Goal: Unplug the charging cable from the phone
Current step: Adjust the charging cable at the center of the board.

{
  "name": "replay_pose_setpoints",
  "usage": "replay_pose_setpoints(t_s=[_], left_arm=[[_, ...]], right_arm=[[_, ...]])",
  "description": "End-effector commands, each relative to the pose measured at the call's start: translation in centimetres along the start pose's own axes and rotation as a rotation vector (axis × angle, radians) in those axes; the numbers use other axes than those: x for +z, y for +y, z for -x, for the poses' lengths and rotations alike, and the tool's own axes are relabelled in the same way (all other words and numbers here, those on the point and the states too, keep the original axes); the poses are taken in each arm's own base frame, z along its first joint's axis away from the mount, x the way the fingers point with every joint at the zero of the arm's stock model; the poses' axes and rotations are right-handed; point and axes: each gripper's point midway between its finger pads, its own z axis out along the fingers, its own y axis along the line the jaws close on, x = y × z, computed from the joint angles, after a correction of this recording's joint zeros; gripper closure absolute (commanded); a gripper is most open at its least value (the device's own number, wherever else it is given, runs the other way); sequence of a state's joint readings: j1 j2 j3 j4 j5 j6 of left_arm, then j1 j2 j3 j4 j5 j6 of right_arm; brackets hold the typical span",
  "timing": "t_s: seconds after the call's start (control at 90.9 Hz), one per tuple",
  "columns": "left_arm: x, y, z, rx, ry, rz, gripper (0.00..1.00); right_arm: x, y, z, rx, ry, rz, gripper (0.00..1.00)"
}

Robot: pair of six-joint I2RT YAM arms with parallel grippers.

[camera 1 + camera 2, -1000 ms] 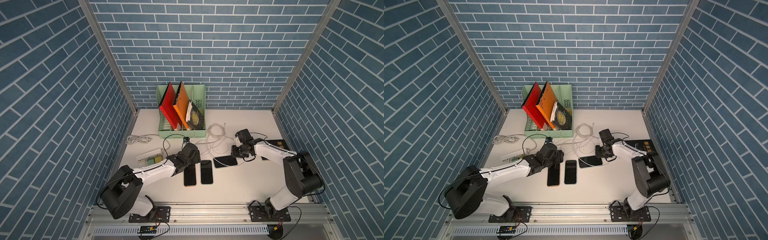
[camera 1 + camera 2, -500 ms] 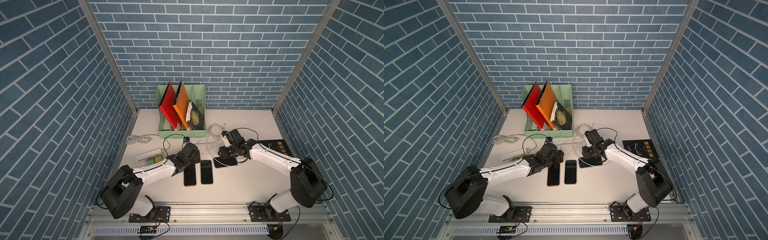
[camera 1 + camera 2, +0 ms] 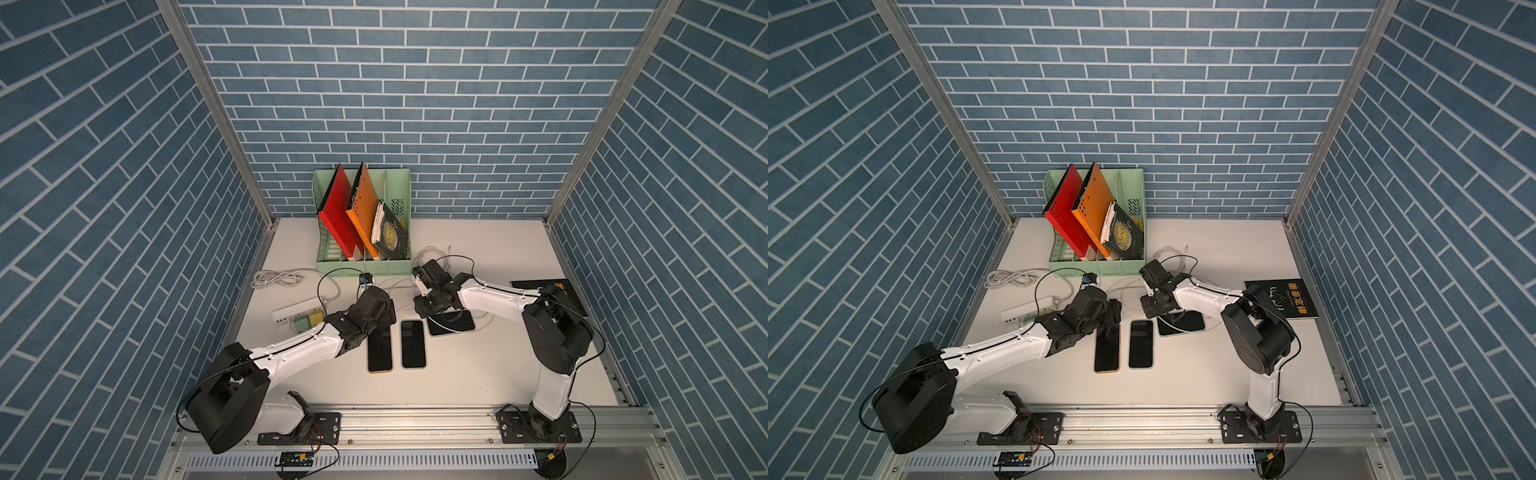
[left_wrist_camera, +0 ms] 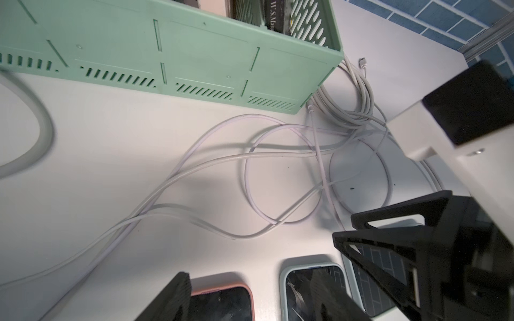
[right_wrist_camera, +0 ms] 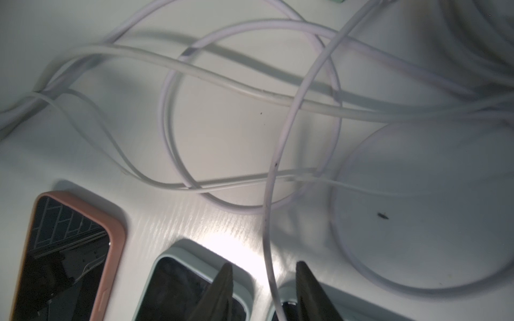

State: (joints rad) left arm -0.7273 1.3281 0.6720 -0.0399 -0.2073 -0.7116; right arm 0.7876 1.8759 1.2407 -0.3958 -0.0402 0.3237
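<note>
Three phones lie screen-up on the white table. Furthest right is a phone (image 3: pixel 451 323) lying crosswise, with a white charging cable (image 5: pixel 271 250) running into its end. My right gripper (image 3: pixel 428 309) hangs over that end. It is open, and the cable passes between its fingertips (image 5: pixel 222 289) without touching them; the phone's pale case (image 5: pixel 289 295) shows just beyond. My left gripper (image 3: pixel 384 322) is open over the top end of the orange-cased phone (image 3: pixel 379 347), holding nothing. A pale-cased phone (image 3: pixel 413 344) lies between the two.
A green file rack (image 3: pixel 363 266) with red and orange folders and a book stands at the back. Loose white cables (image 4: pixel 250 155) loop in front of it. A power strip (image 3: pixel 297 318) and a grey cord coil (image 3: pixel 276 278) lie left. A black book (image 3: pixel 548 291) lies right.
My right arm has swung left from beside the crosswise phone to over its cabled end, and its jaws now straddle the cable. The left arm has shifted slightly.
</note>
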Motion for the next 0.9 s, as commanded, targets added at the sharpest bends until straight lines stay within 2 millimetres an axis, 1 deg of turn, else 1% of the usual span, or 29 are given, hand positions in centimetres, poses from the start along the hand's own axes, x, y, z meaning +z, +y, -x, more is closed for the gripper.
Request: replay_pose_setpoints(t_s=[0.0,0.077,0.22,0.319,0.396,0.517,0.671,0.781,0.891], left_arm=[[-0.2,1.3,-0.4,-0.005,0.003,0.041,0.27],[-0.2,1.4,-0.5,-0.006,0.004,0.042,0.27],[0.0,1.3,-0.4,-0.007,0.005,0.041,0.27],[0.1,1.2,-0.4,-0.008,0.005,0.036,0.27],[0.1,1.3,-0.5,-0.009,0.008,0.036,0.27],[0.1,1.3,-0.6,-0.009,0.009,0.036,0.27],[-0.1,1.4,-0.5,-0.012,0.004,0.035,0.27],[-0.1,1.4,-0.6,-0.014,0.007,0.034,0.27],[-0.2,1.5,-0.7,-0.017,0.006,0.034,0.27]], right_arm=[[0.2,-0.3,0.2,-0.039,0.011,-0.036,0.63],[0.4,-0.3,0.0,-0.044,0.019,-0.038,0.69],[0.4,-0.5,-0.1,-0.049,0.023,-0.051,0.88],[0.2,-0.5,0.0,-0.054,0.019,-0.051,0.9],[0.1,-0.5,0.1,-0.056,0.018,-0.051,0.98],[-0.8,-1.1,0.6,-0.05,-0.013,-0.083,1.0],[-2.4,-3.4,1.7,-0.02,-0.043,-0.17,1.0],[-3.6,-6.2,2.2,0.019,-0.064,-0.248,1.0],[-4.9,-9.4,2.9,0.064,-0.084,-0.331,1.0]])
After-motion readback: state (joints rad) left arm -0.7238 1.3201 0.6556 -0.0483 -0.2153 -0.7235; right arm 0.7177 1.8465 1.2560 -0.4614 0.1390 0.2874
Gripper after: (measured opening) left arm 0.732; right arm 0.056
